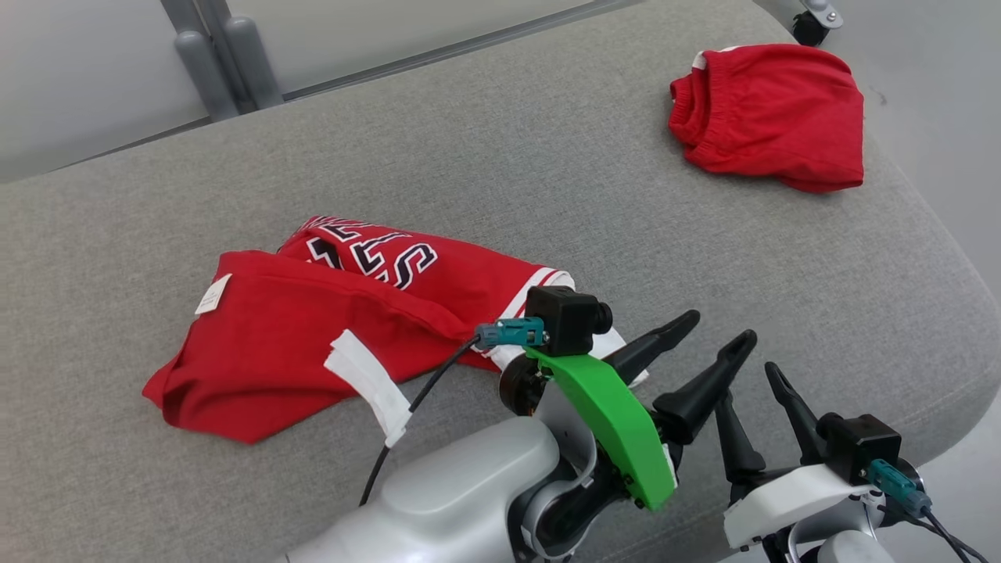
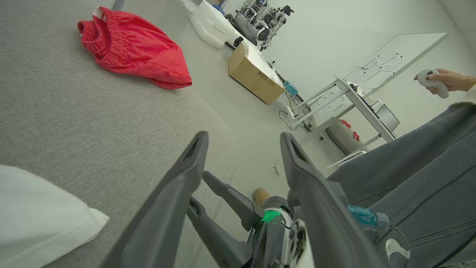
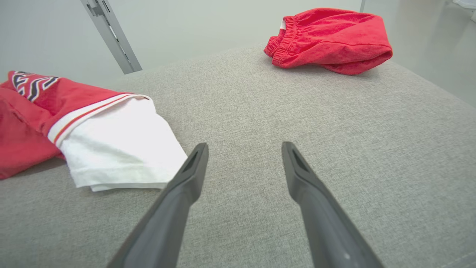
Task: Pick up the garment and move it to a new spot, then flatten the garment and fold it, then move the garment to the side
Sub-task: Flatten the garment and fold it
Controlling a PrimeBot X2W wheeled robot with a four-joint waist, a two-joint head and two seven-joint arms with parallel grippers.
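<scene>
Holding the left gripper (image 1: pixel 721 326) wide open above the grey cushion (image 1: pixel 547 180), near its front edge, with nothing between the two dark fingers. Holding the right gripper (image 1: pixel 747 381) just beside it, also spread wide and gripping nothing, fingers pointing over bare cushion.

Finding the red jersey (image 1: pixel 313 344) crumpled on the cushion to the left of both grippers. Showing dark-and-white lettering on its far side and a white label at its left edge. Ending at the right in a white hem with red striping, partly hidden behind the left wrist camera in the head view. Catching that white hem just left of one finger in the right wrist view, unable to tell whether touching.

Seeing the red shorts (image 1: pixel 770 117) bunched at the far right corner of the cushion, well apart from the jersey.

Picking out, past the cushion's edge in the left wrist view, a cardboard box (image 2: pixel 254 72) on the pale floor and a person in grey trousers (image 2: pixel 409 167), one hand (image 2: pixel 452 80) gripping a white controller (image 2: pixel 427 77).
</scene>
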